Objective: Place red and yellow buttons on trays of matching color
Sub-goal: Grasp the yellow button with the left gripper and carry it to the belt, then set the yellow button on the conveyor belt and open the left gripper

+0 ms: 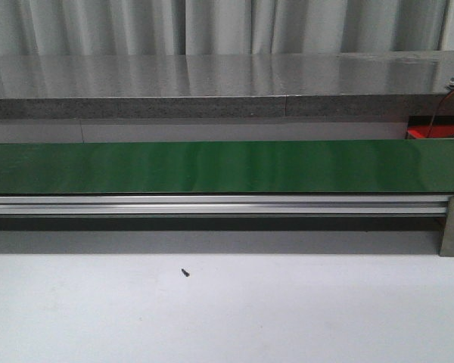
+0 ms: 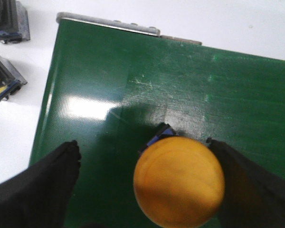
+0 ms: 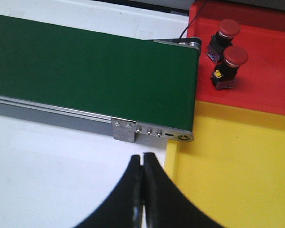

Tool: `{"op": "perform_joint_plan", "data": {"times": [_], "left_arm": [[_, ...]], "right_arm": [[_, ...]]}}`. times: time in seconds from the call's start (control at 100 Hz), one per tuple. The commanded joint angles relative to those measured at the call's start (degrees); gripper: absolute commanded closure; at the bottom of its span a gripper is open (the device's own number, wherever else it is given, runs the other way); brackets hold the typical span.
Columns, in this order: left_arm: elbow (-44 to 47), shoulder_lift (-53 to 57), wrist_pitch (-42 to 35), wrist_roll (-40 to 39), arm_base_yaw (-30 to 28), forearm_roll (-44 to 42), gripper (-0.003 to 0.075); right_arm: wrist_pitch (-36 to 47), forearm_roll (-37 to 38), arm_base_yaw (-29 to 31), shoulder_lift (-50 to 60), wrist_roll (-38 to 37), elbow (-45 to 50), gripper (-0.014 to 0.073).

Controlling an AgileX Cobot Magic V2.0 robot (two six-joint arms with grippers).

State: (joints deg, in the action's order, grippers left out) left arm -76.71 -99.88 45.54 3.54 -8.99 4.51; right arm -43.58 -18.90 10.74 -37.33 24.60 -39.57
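A yellow button (image 2: 179, 180) stands on the green conveyor belt (image 2: 180, 85), its dark base showing behind the cap. My left gripper (image 2: 142, 142) is open around it; one finger (image 2: 237, 180) is right beside the cap and the other (image 2: 52, 180) stands well apart. My right gripper (image 3: 143, 156) is shut and empty over the white table, beside the yellow tray (image 3: 237, 161). The red tray (image 3: 266, 71) holds two red buttons (image 3: 228, 28) (image 3: 235, 56). Neither gripper shows in the front view.
Two more button units (image 2: 9, 21) (image 2: 4, 83) lie on the white table off the belt's end. The front view shows the belt (image 1: 227, 166), its aluminium rail (image 1: 212, 204), a grey stone ledge (image 1: 212, 83) and a small black screw (image 1: 185, 272).
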Motion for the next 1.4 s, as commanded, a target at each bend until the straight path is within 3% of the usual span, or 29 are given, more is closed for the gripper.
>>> {"op": "perform_joint_plan", "data": {"times": [0.0,0.51,1.03,1.39], "left_arm": [[-1.91,4.19,-2.70,1.99,0.34,2.94,0.0181],[-8.15,9.17,-3.34,1.99,-1.53,3.82,0.0183],[-8.15,6.81,-5.99,1.99,-20.25,0.43,0.0183],[-8.15,-1.41,-11.14,1.99,-25.09,-1.69,0.0183]], "right_arm": [[3.16,-1.45,-0.06,0.22,0.30,-1.39,0.0690],[3.16,-1.45,-0.06,0.22,0.30,-1.39,0.0690],[3.16,-1.45,-0.06,0.22,0.30,-1.39,0.0690],[3.16,-1.45,-0.06,0.22,0.30,-1.39,0.0690]]}}
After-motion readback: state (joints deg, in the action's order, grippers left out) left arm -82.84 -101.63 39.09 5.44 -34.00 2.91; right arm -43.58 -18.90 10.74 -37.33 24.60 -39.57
